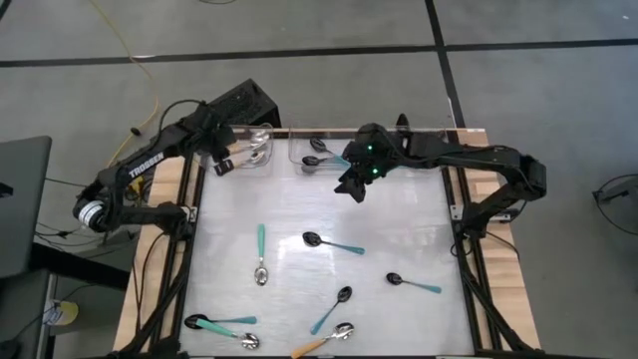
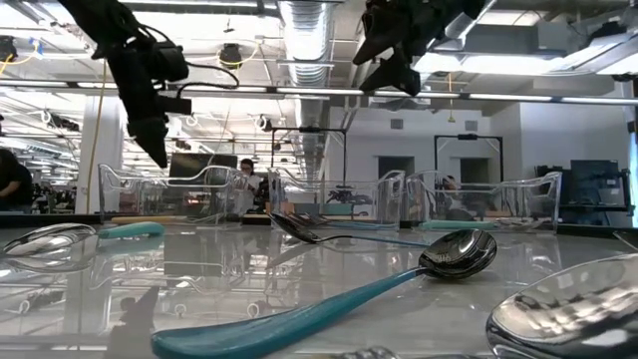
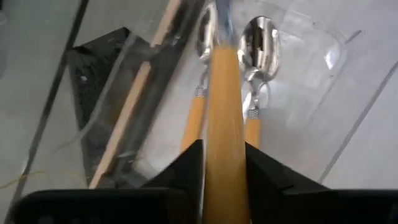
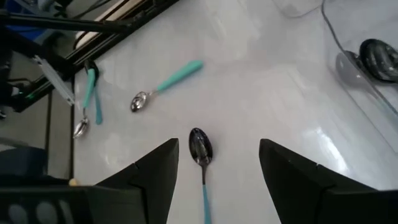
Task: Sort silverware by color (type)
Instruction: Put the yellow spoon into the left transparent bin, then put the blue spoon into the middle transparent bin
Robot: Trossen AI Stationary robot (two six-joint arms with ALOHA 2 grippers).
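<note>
In the high view, the left gripper is above the left clear bin at the far edge of the table, and the right gripper hangs near the middle bin, where a black-bowl spoon lies. On the table lie a teal spoon with a silver bowl, a black-bowl teal spoon, another one, one more, two teal spoons at the near left and an orange-handled spoon. In the low view, both grippers hang above the table, and a teal-handled spoon with dark bowl lies close to the camera. In the left wrist view, the left fingers pinch an orange handle between them, above the bin where two orange spoons with silver bowls rest. In the right wrist view, the right fingers are spread wide with nothing between them, above a black-bowl spoon on the table.
</note>
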